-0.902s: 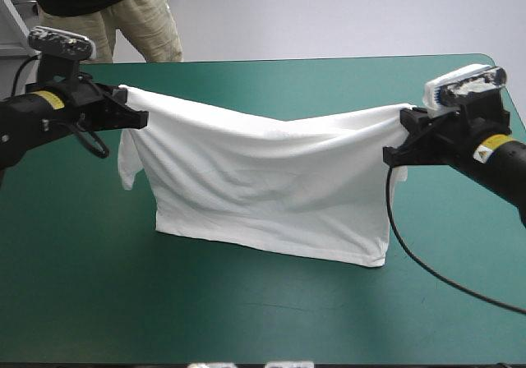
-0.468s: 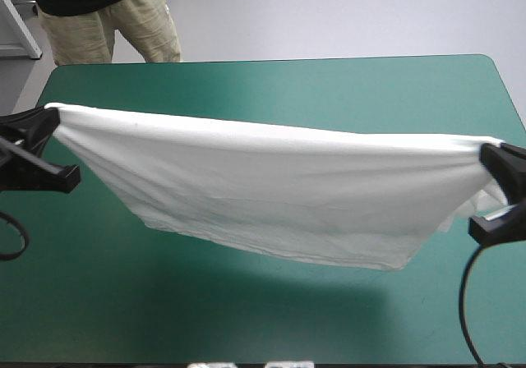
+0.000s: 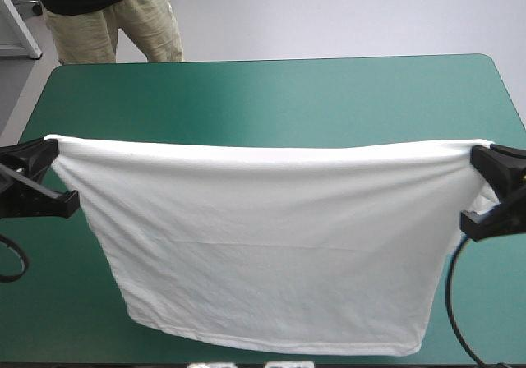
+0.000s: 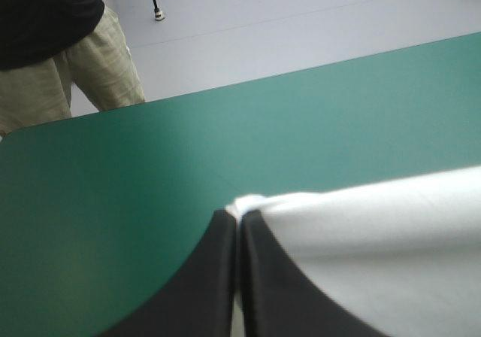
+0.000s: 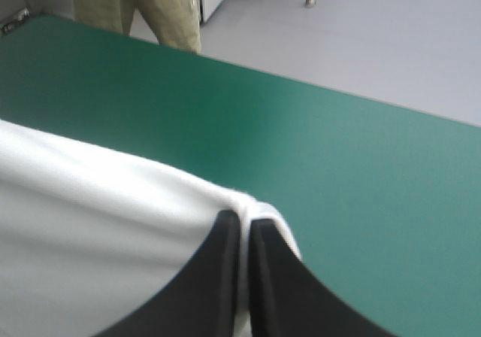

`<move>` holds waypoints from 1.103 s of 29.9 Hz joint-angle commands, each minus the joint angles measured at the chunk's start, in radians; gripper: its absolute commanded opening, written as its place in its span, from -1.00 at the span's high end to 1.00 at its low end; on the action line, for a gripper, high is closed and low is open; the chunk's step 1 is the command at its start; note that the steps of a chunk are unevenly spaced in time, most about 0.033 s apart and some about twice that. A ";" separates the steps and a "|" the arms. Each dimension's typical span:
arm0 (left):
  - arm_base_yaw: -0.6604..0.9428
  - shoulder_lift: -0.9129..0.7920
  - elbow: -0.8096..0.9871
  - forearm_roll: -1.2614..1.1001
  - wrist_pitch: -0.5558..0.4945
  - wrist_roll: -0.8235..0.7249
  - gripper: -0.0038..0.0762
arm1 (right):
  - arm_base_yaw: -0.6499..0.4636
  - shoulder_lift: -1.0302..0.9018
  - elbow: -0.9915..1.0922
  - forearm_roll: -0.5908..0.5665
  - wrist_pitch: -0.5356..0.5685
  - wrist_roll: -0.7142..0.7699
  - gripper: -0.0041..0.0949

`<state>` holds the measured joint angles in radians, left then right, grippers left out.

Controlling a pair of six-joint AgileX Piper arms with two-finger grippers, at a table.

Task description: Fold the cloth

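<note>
**Shirt held taut in the air, ready to be laid flat**

The T-shirt (image 3: 263, 245) hangs as one broad white sheet over the near half of the table (image 3: 271, 97). Its top edge runs almost straight from the left edge to the right edge, and its hem drops toward the near edge. Whether the hem touches the teal-green cover cannot be told.

The left gripper (image 3: 49, 146) has its black fingers pressed all but together on one upper corner of the shirt. The right gripper (image 3: 478, 151) pinches the other corner the same way. In each wrist view only a small tuft of cloth shows past the fingertips.

The step in hand looks like laying the stretched shirt flat so that folding can begin. To do it well:

- Both pinches should be firm, because the hold is shallow and a jerk could pull a corner free.
- The two grippers should be level and equally far apart, so the top edge neither sags nor strains.
- Lower both together so the hem lands first, then draw toward the far edge, where bare cover waits.
- Watch the small bunch of cloth beside the right gripper, which may need smoothing.
</note>
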<state>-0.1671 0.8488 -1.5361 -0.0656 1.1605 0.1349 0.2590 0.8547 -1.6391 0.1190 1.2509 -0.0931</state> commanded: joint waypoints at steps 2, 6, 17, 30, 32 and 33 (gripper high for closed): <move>0.001 0.078 0.040 0.006 -0.159 -0.014 0.93 | 0.002 0.115 0.036 -0.003 -0.115 -0.033 0.94; 0.001 0.182 0.054 0.016 -0.338 -0.014 0.93 | 0.002 0.224 0.039 -0.014 -0.292 -0.055 0.94; 0.003 0.541 -0.109 0.117 -0.945 -0.019 0.93 | -0.016 0.545 -0.147 -0.168 -0.669 -0.057 0.95; 0.039 0.732 -0.079 0.103 -0.921 -0.056 0.93 | -0.143 0.809 -0.206 0.181 -0.656 -0.304 0.95; 0.050 0.728 -0.016 0.103 -0.908 -0.084 0.93 | -0.145 0.807 -0.158 0.205 -0.640 -0.319 0.95; 0.050 0.726 0.007 0.103 -0.895 -0.100 0.93 | -0.145 0.803 -0.134 0.205 -0.619 -0.319 0.95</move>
<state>-0.1277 1.6263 -1.5614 0.0419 0.3045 0.0796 0.1248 1.7122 -1.7935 0.2682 0.6596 -0.3736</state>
